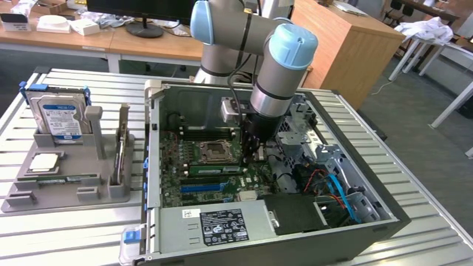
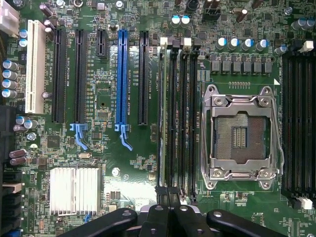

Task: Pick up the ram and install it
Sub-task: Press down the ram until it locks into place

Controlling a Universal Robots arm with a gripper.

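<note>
A green ram stick (image 1: 214, 169) stands edge-up in a memory slot on the motherboard, just beside the processor socket (image 1: 209, 149). In the wrist view this ram (image 2: 161, 118) is a thin edge in the outermost slot of the bank next to the socket (image 2: 242, 131). My gripper (image 1: 255, 157) reaches down inside the open computer case at one end of that stick. Its dark fingers (image 2: 158, 217) sit side by side with no gap, over the stick's end (image 2: 170, 210). A second, alike ram (image 1: 119, 147) stands upright in the grey holder on the exterior view's left.
The grey holder (image 1: 96, 191) also carries a blue-and-white hard drive (image 1: 61, 117) and a square silver processor chip (image 1: 43, 162). The case wall (image 1: 152, 166), power supply (image 1: 214, 224), drive cage and cables (image 1: 333, 183) hem in the arm. Expansion slots (image 2: 123, 74) lie beside the memory bank.
</note>
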